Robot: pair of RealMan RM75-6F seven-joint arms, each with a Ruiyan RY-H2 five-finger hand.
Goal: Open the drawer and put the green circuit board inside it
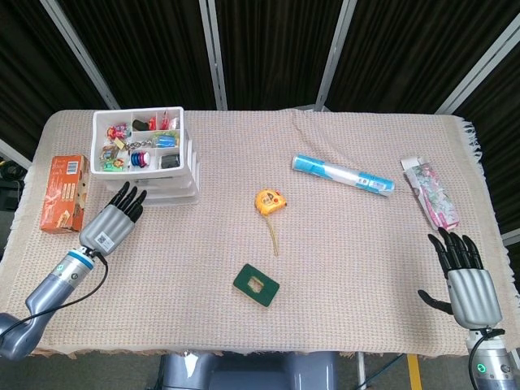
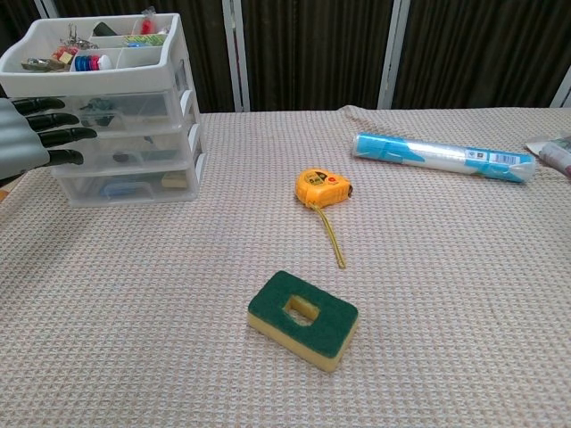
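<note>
Apparently closing step: left hand (image 1: 114,225), fingers straight and holding nothing, meets drawer unit (image 1: 162,183) fronts upper left; right hand (image 1: 466,279) idle, spread; next, withdraw.
</note>
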